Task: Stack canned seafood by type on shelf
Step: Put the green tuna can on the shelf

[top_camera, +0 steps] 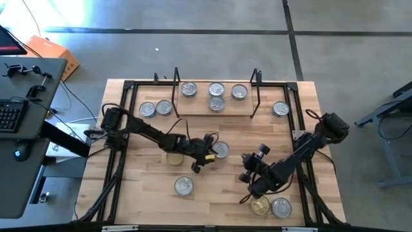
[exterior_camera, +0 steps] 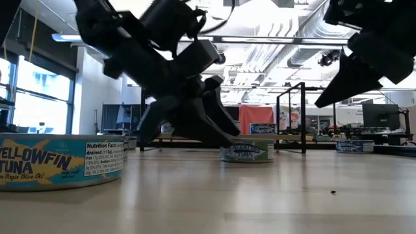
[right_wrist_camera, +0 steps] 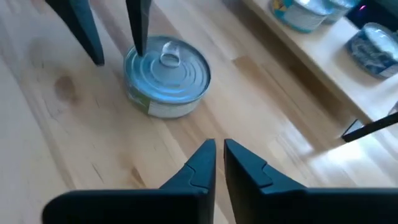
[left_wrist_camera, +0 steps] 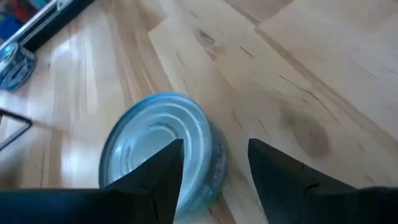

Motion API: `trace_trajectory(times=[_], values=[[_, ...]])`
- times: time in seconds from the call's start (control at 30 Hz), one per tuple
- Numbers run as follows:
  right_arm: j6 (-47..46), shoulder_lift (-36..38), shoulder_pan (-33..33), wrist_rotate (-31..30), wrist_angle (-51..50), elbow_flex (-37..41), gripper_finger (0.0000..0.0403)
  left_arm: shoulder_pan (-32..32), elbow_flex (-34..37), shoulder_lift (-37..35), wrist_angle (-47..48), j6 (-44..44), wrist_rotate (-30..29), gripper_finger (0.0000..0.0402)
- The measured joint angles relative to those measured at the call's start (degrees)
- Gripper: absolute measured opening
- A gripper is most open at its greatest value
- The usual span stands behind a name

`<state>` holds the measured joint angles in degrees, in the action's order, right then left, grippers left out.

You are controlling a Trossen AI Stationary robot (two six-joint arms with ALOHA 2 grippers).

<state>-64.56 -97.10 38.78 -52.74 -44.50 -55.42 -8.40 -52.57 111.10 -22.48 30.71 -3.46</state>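
Left pincer [top_camera: 207, 156] low over mid-bench, fingers [left_wrist_camera: 163, 171] spread, one tip over the near rim of a silver-lidded tin [top_camera: 220, 149], nothing gripped. Right pincer [top_camera: 251, 165] raised nearby, fingers [right_wrist_camera: 198, 163] nearly pressed together, empty. Four tins on the shelf [top_camera: 199, 106]; remaining tins scattered across the bench [top_camera: 219, 193].

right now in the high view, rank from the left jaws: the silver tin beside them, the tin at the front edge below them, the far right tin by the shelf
1. Silver tin, beside the left gripper.
2. Front tin, nearer the table's front edge.
3. Far right tin, just outside the shelf.
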Motion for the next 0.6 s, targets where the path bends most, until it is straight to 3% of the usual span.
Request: trace_trajectory(times=[0.13, 0.27, 0.47, 0.6], values=[[2.95, -0.31, 0.59, -1.75, 1.09, 0.00, 0.0037, 2.44, -0.82, 2.00, -0.19, -0.73, 4.73, 0.0151], [20.99, -1.20, 1.28, -2.20, 8.85, 0.00, 0.0051, 5.06, -1.03, 3.07, -2.37, -1.52, 12.47, 0.0101], [42.19, -1.60, 0.43, 2.53, 19.12, 0.00, 0.0103, 6.87, -1.05, 3.05, -2.33, -5.63, 13.64, 0.0013], [51.03, -1.68, -1.36, 6.17, 21.94, 0.00, 0.0156, 6.72, -0.81, 1.61, -3.25, -15.51, 13.23, 0.0011]])
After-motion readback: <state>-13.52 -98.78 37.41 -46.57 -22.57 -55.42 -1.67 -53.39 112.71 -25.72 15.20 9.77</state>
